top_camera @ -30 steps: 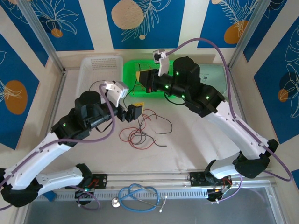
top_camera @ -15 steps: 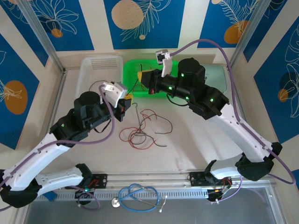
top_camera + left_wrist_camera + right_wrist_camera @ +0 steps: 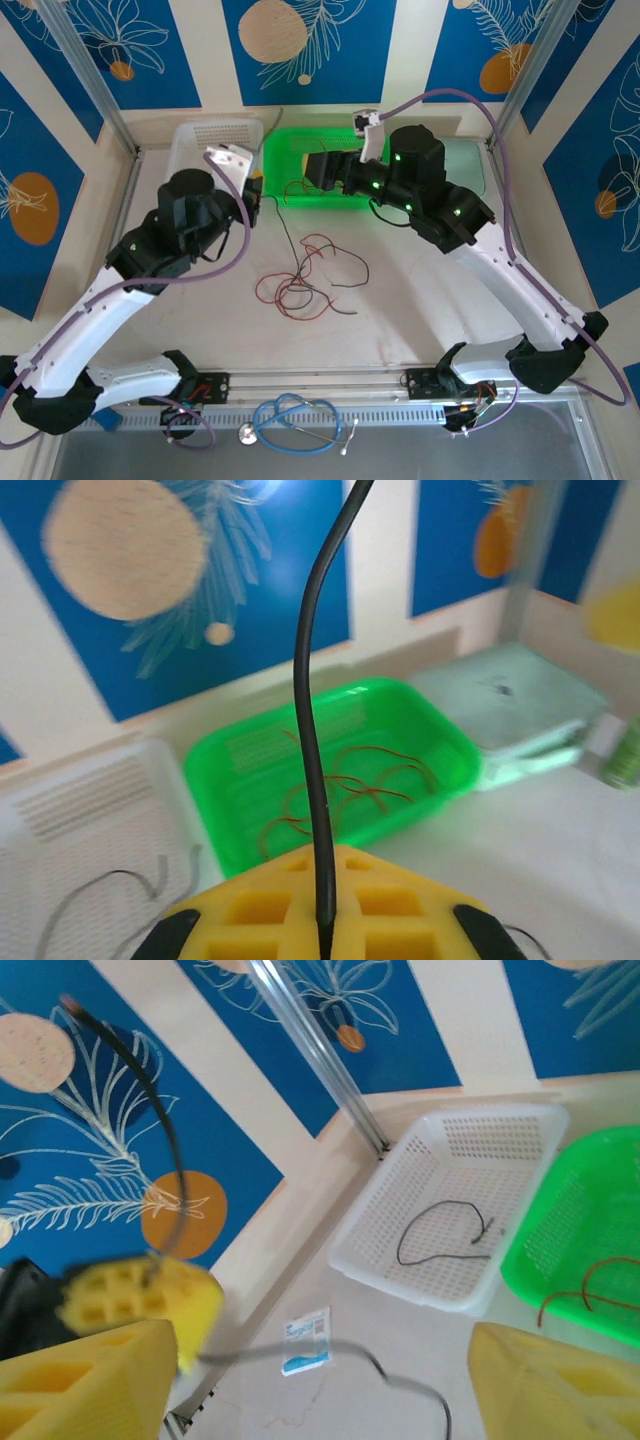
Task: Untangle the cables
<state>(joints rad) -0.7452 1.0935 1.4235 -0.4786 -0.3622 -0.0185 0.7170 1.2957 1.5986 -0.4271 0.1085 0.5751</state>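
Note:
A loose tangle of red and black cables (image 3: 308, 278) lies on the table between the arms. My left gripper (image 3: 257, 196) is raised at the near corner of the white basket (image 3: 200, 140). Its yellow jaws (image 3: 325, 925) are shut on one black cable (image 3: 309, 730), which rises past the camera and also trails down to the pile (image 3: 285, 228). My right gripper (image 3: 300, 163) hovers over the green basket (image 3: 285, 145), fingers (image 3: 90, 1380) apart with nothing between them (image 3: 320, 1385). Red cables (image 3: 345, 785) lie in the green basket. A black cable (image 3: 445, 1230) lies in the white basket.
A pale mint tray (image 3: 460, 160) sits to the right of the green basket (image 3: 440, 730). A small blue and white packet (image 3: 306, 1341) lies on the table near the left rail. A blue stethoscope (image 3: 295, 420) rests at the near edge.
My left gripper shut on a black cable and lifted it back and left toward the white basket. My right gripper opened over the green basket.

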